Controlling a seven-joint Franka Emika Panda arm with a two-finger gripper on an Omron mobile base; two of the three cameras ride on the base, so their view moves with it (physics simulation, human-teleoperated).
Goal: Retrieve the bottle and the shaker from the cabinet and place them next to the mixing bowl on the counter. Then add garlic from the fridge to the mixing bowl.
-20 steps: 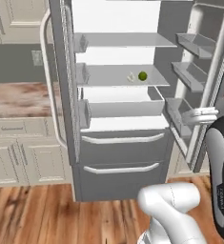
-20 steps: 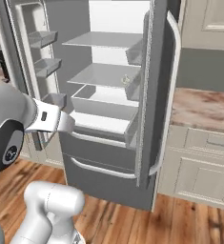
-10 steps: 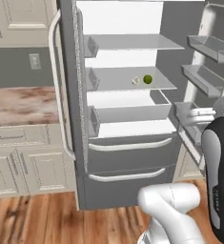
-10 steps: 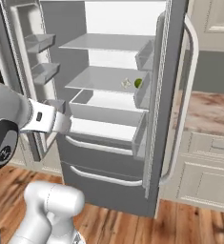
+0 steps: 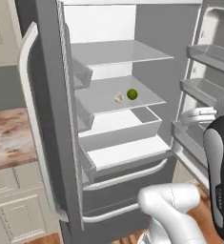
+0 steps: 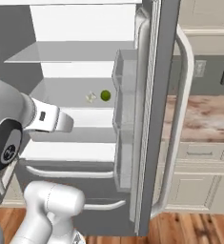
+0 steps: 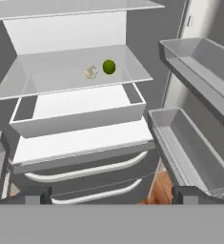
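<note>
Garlic [image 7: 90, 71]: on middle fridge shelf [image 7: 61, 76], well ahead of end effector, just beside green lime [image 7: 109, 66].
Fridge [image 5: 56, 119]: doors open.
End effector [image 7: 111, 196]: fingers spread wide, holding nothing.
Tabletop [image 6: 199, 116]: beside fridge.

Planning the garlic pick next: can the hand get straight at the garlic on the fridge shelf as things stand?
Probably yes. The fridge stands open, the garlic lies uncovered near the shelf's front beside a green fruit, and the open hand faces it with nothing between.
</note>
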